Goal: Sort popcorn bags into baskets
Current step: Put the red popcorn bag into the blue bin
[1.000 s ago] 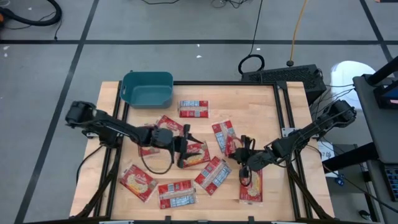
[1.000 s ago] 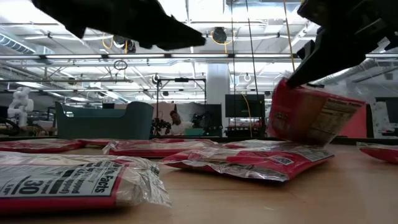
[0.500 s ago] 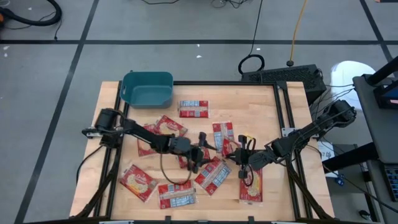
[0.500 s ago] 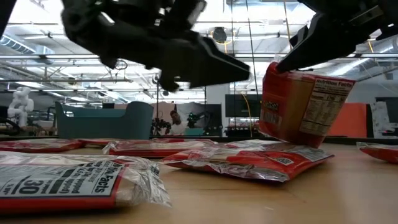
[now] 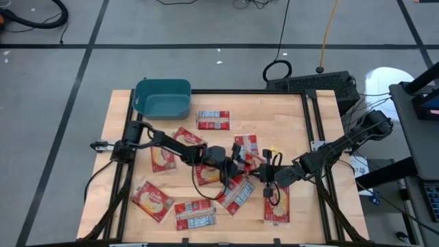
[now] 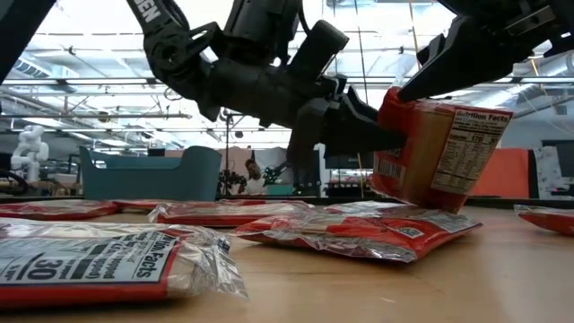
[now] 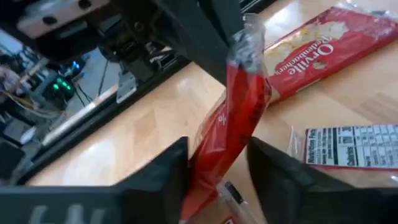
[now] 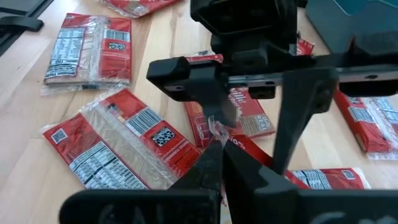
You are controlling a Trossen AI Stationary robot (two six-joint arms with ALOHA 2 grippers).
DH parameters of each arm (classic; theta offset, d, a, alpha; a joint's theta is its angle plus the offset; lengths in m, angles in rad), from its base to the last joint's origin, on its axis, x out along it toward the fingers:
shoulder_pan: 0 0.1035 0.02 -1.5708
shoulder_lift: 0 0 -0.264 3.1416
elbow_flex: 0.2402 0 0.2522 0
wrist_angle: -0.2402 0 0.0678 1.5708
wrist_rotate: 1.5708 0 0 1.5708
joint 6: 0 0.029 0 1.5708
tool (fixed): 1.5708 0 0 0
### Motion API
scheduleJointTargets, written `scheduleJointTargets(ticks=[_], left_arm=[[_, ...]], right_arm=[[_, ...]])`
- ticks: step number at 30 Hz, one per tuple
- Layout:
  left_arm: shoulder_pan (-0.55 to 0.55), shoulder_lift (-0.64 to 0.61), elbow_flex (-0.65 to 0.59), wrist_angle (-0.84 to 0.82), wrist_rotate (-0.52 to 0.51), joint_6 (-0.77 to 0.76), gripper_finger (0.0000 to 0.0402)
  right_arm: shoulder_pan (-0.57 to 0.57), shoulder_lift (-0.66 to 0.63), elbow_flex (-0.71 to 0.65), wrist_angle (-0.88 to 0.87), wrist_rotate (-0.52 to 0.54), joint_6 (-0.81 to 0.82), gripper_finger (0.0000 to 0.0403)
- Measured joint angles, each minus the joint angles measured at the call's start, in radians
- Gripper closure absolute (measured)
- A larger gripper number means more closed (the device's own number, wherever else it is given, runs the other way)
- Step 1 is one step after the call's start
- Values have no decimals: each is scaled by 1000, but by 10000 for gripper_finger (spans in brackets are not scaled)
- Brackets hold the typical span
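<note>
Light wooden table (image 5: pixel 302 123) with black rails, two dark arms meeting mid-table. Small teal plastic rectangular bin (image 5: pixel 163 98) sits at the far-left corner – nothing visible inside it in the high view.

Flat red popcorn packets scattered on the wood: one just right of the bin (image 5: pixel 213 120), two at the near-left (image 5: pixel 152 201) (image 5: pixel 195 213), one near-right (image 5: pixel 277 204), several more clustered mid-table under the arms.

Step in hand looks like a handover. The right gripper (image 8: pixel 219 163) is pinched tight on the clear crimped end of one red packet (image 6: pixel 439 148), holding it up off the table, roughly upright and tilted. The left gripper (image 7: pixel 214 163) has reached across from the left – its fingers (image 7: pixel 171 165) sit either side of that same packet's edge, narrowed to a partial gap. Can't tell whether they bear on it yet.

Judgement: sorting barely started, nearly all packets still on the table.

Next move calls for the left gripper to get a firm hold before the right one lets go, else the packet drops. Then carry far-left to the bin, clearing the packets below.
</note>
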Motion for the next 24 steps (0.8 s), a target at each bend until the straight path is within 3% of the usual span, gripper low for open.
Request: scheduleJointTargets(ticks=[6,10,16,21,24], left_arm=[[0,0,0,-15,-15,113,379],[-16,-3,1,-31,-114,146,376],[-65,-72,0,-77,-338,368,368],[-109,-188,0,-232,-464,569,383],[-126,-255,0,-343,-505,613,380]], right_arm=[[1,-6,-1,48,58,2,397],[22,-58,1,124,123,-49,360],[60,-167,0,76,282,-242,283],[53,-219,0,-11,447,-280,241],[45,-221,-2,-25,480,-281,230]])
